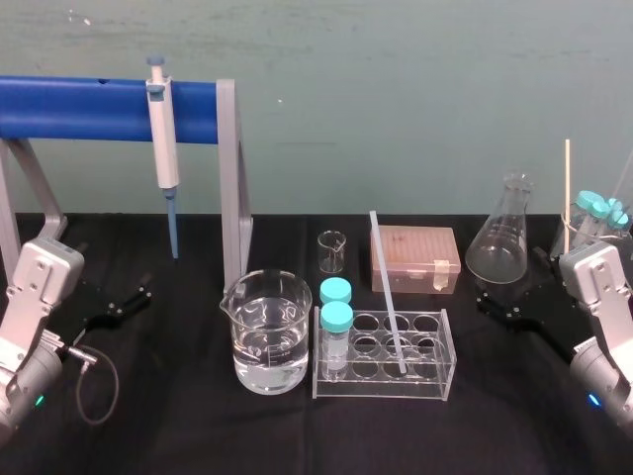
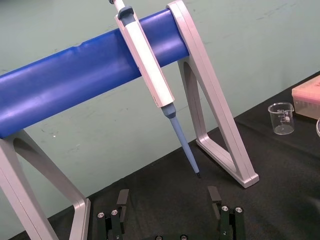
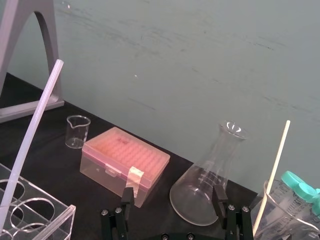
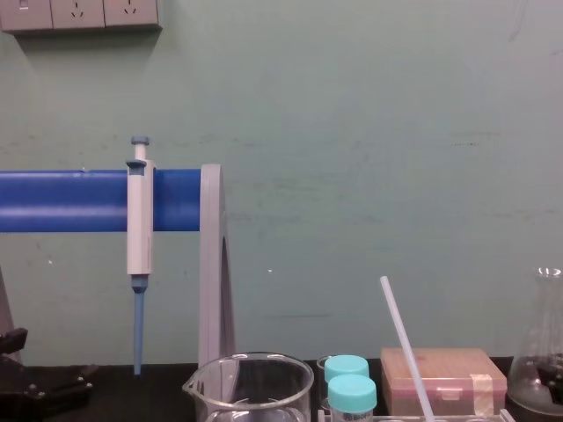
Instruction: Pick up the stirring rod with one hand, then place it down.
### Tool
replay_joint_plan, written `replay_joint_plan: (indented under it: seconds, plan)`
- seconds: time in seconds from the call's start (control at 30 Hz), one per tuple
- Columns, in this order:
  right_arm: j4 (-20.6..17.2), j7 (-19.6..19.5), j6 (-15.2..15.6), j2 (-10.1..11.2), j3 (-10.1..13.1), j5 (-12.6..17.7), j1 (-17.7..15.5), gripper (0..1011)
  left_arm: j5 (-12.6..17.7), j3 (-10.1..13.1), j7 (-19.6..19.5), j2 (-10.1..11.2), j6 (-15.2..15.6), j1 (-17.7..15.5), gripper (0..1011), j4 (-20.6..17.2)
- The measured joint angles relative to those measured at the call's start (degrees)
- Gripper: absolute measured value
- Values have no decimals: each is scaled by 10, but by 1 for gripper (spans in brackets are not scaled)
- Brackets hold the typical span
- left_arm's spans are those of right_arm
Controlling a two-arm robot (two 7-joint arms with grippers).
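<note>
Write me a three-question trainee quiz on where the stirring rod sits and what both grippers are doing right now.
1. Short answer: what is the stirring rod standing tilted in?
2. True or false: the left gripper is shut on the rod.
3. Multiple choice: the right gripper is A) open and empty, B) shut and empty, C) shut on the rod.

Key: 1) the clear test-tube rack; 2) false, it is open and holds nothing; 3) A.
</note>
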Motion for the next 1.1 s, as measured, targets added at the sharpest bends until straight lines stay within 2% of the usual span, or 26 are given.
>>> replay_joint_plan:
  seconds: [0.13, 0.27, 0.37, 0.5, 0.6, 0.83, 1.1]
  plan:
    - [-6, 26, 0, -4, 15, 27, -4, 1003, 0, 0, 0, 0, 0, 0, 1000, 0]
    - [-20, 70, 19, -15, 38, 88, -5, 1003, 0, 0, 0, 0, 0, 0, 1000, 0]
    - [-29, 98, 34, -25, 50, 121, 0, 1003, 0, 0, 0, 0, 0, 0, 1000, 0]
    - [-35, 128, 53, -37, 54, 149, 12, 1003, 0, 0, 0, 0, 0, 0, 1000, 0]
    - [-35, 159, 83, -53, 52, 173, 30, 1003, 0, 0, 0, 0, 0, 0, 1000, 0]
    - [-25, 200, 129, -80, 36, 186, 64, 1003, 0, 0, 0, 0, 0, 0, 1000, 0]
    - [-1, 214, 167, -106, 13, 168, 97, 1003, 0, 0, 0, 0, 0, 0, 1000, 0]
